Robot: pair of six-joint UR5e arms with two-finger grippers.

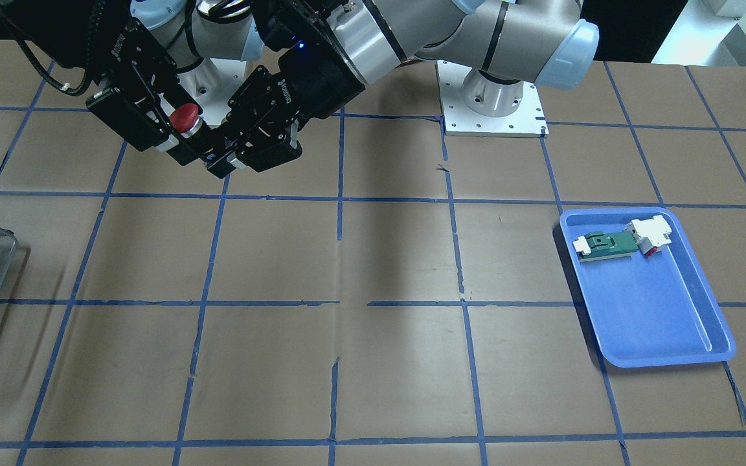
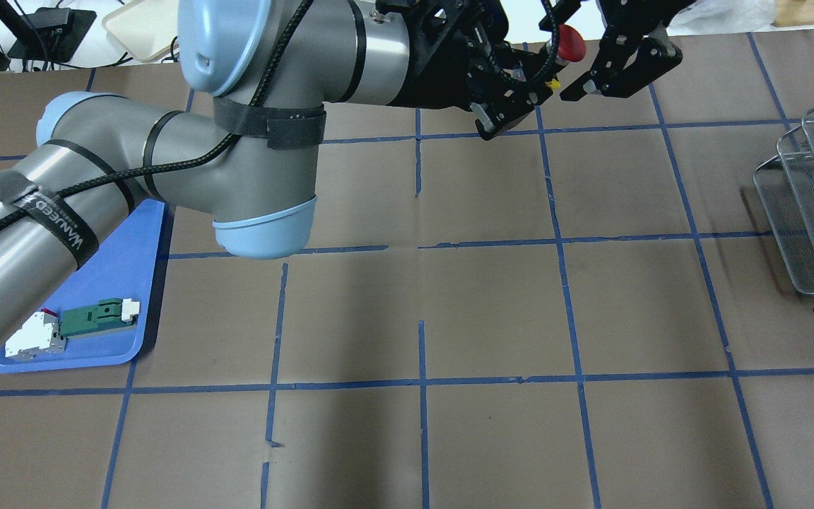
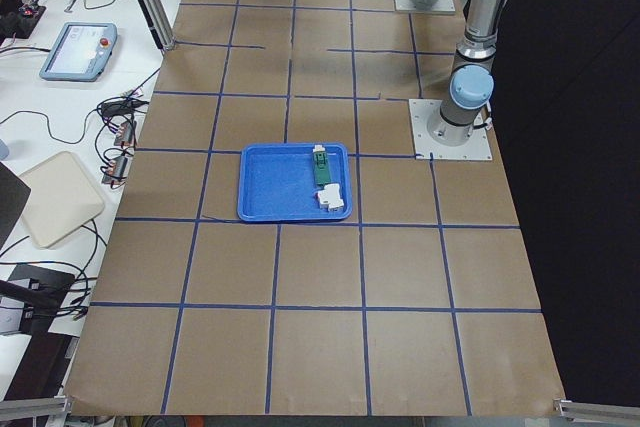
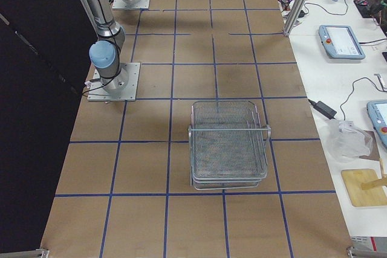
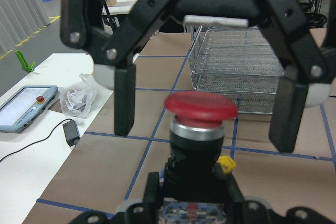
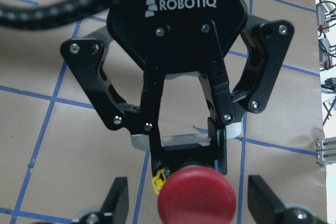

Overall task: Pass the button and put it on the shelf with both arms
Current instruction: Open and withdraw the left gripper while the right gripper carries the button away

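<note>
1. Starting at the lower left of the overhead view, a blue tray (image 2: 124,268) lies on the brown table (image 2: 492,311), which is marked with a blue tape grid. The tray holds a green-and-white part (image 2: 92,318) with a white block (image 2: 32,336) just beside it.
2. The left arm (image 2: 251,85) enters from the left edge and reaches across the upper part of the frame toward the upper right.
3. The left gripper (image 6: 186,148) is clamped on the button (image 2: 571,41). In the right wrist view, one finger presses on each side of the bluish-clear block at its back.
4. The button sits near the top edge, right of centre, and is held off the table. Its red cap faces the right gripper (image 5: 205,111).
5. The right gripper is spread wide. Its fingers (image 5: 124,103) flank the red cap on both sides, with a gap to each, and grasp nothing.
6. The shelf (image 2: 810,261) stands on the table at the right edge, at mid-height. It is well apart from the button and both grippers.
</note>
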